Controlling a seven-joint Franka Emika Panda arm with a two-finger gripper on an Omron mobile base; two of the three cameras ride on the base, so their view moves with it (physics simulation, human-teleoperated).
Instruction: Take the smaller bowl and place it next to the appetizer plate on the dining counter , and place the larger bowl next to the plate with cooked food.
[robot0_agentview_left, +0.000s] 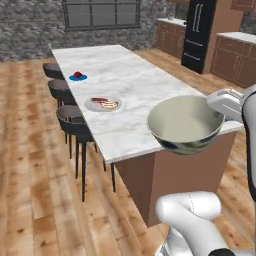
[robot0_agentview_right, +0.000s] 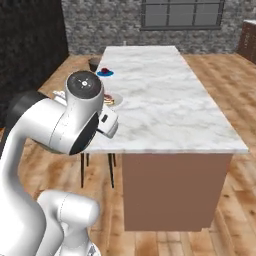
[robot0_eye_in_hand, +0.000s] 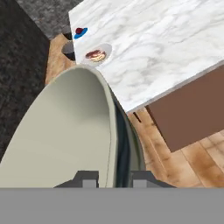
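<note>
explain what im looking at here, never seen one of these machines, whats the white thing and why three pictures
The white thing is a robot arm on a driving base, in a computer-rendered kitchen. Two pictures come from cameras on the base, behind the arm to its left and right. The third comes from a camera on the hand, looking along the gripper.

The long marble top is the dining counter, with dark stools along one side. On it lie a small blue appetizer plate with a red morsel, and a white plate with cooked food.

The gripper is shut on the rim of the larger bowl, cream inside and dark outside. It holds the bowl in the air near the counter's near end, not yet set down.
</note>
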